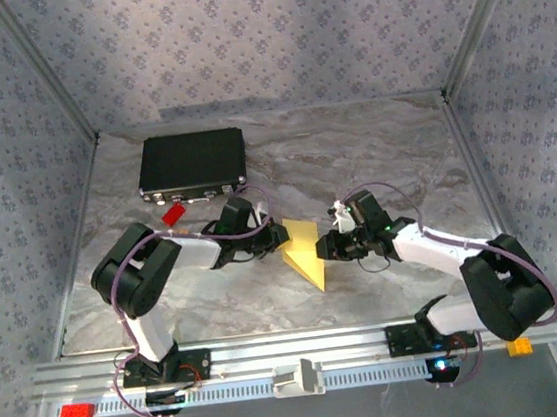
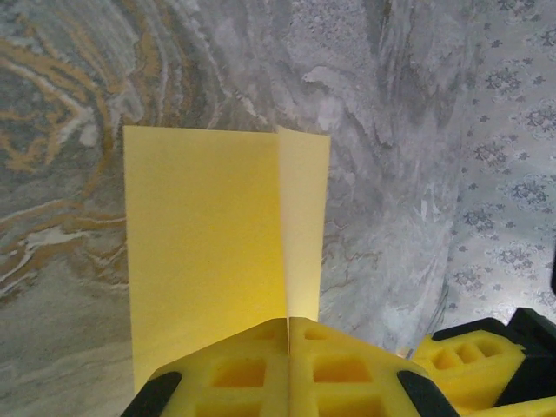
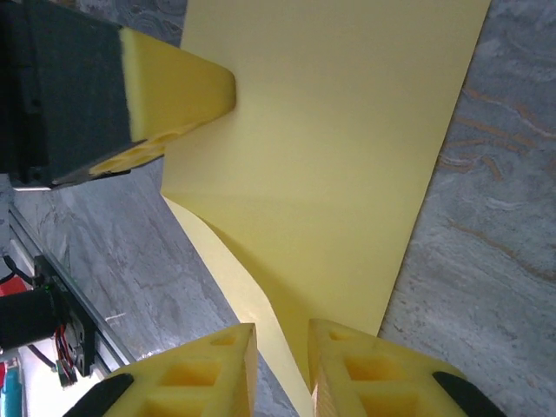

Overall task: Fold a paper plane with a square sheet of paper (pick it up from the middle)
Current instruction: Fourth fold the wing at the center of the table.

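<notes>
The square sheet of paper (image 1: 305,252), folded into 2 layers, sits nearer the arm bases than the black case (image 1: 191,162) and to its right; the left gripper (image 2: 288,328) is clamped on the fold; the right gripper (image 3: 282,339) jaws stand narrowly apart around the sheet's edge.

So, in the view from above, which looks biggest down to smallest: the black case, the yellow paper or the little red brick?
1. black case
2. yellow paper, held folded, so it shows less than its full sheet
3. red brick, clearly smallest
</notes>
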You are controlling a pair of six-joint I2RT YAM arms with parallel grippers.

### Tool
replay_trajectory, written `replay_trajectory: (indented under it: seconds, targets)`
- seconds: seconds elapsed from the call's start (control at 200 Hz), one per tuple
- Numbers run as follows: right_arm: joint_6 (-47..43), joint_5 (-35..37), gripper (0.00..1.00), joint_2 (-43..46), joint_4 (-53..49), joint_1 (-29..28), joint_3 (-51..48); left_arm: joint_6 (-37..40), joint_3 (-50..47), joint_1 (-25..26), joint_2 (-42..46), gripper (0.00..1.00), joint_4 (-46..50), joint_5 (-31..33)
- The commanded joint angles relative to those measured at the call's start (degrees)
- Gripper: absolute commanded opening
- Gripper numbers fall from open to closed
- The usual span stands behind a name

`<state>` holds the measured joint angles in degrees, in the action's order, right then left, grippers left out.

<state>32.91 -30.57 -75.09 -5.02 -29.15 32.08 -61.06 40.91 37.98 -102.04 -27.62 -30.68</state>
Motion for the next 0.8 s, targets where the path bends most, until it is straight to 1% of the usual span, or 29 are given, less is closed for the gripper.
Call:
replay_trajectory:
  seconds: [0.0, 0.17, 0.28, 0.4, 0.485, 0.61, 0.795]
  targets:
    - [0.1, 5.0, 0.4, 4.9, -4.7, 0.0, -1.2, -0.8, -2.4, 0.0, 2.5, 0.02, -2.2, 3.2]
    - [0.5, 7.5, 0.46, 7.9, -5.5, -0.3, -1.9, -1.2, -4.9, 0.6, 6.1, 0.0, -1.3, 7.5]
    - [0.3, 11.5, 0.47, 10.4, -5.2, -1.3, -3.4, -2.2, -6.5, 1.6, 8.8, 0.0, -0.1, 11.9]
    - [-1.9, 13.0, 0.46, 13.6, -1.8, -3.0, -5.9, -2.8, -7.8, 2.7, 11.7, 0.0, 1.2, 15.8]
    - [-3.8, 17.1, 0.47, 16.4, -0.7, -5.7, -7.1, -2.9, -8.1, 3.4, 13.2, 0.0, 2.5, 17.9]
    - [-7.9, 23.7, 0.46, 19.6, 0.5, -9.8, -8.9, -3.4, -8.6, 4.2, 14.0, 0.0, 2.9, 19.3]
    - [-14.9, 32.2, 0.46, 22.7, 4.8, -17.8, -11.4, -2.7, -7.7, 4.5, 13.3, 0.13, 2.7, 17.8]
